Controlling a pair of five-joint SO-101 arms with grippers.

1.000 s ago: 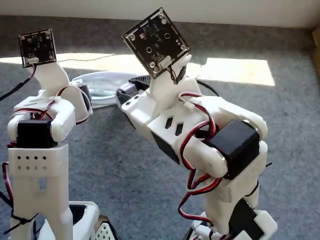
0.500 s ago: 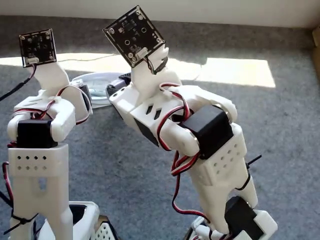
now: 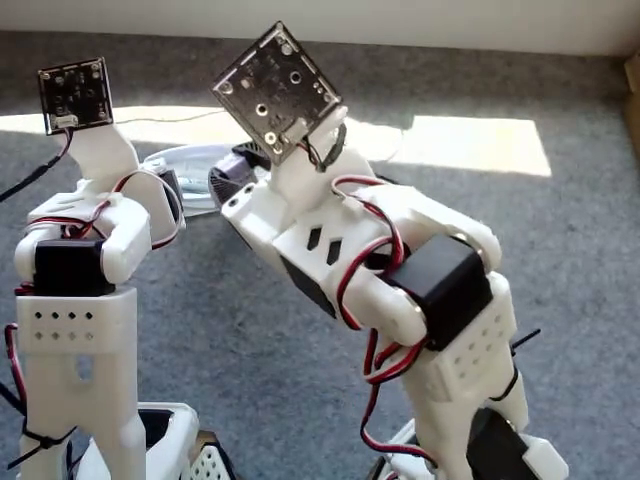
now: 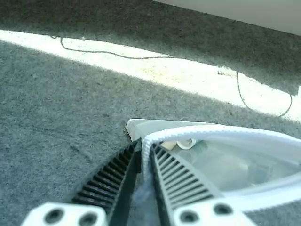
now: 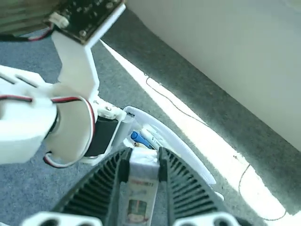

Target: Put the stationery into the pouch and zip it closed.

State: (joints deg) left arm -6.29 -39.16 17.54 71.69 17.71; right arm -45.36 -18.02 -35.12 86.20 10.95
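One translucent, soft plastic pouch [image 3: 192, 163] with a white zip edge was found held up off the grey carpet [image 3: 230, 330], between the heads of the two arms in the high view. Its mouth was observed open in the right wrist view [image 5: 165, 137].

Two items were counted inside it there: one blue pen-like item [image 5: 137, 137] and one pale tube-shaped item [image 5: 150, 137] beside it. In the left wrist view one white capped cylinder [image 4: 184, 143] was seen through the pouch wall [image 4: 235, 165]; whether it was the same pale item could not be told.

One left gripper [image 4: 145, 147] was recorded with its ribbed black jaws brought almost together, pinching the white rim of the pouch at its end corner.

One right gripper [image 5: 142, 153] was recorded with its jaws almost closed and clamped on one white rectangular block with a printed label [image 5: 140, 188]. The block was held off the carpet, with the pouch mouth just beyond the fingertips.

The white left arm [image 3: 85, 260] was seen at the left of the high view and the white right arm [image 3: 390, 270] at the centre, close beside it.

Two thin cables [image 4: 101, 53] [image 4: 242, 96] were noted on the carpet beyond the pouch, crossing one sunlit band [image 3: 470, 140]. One pale wall [image 5: 225, 56] was noted behind.
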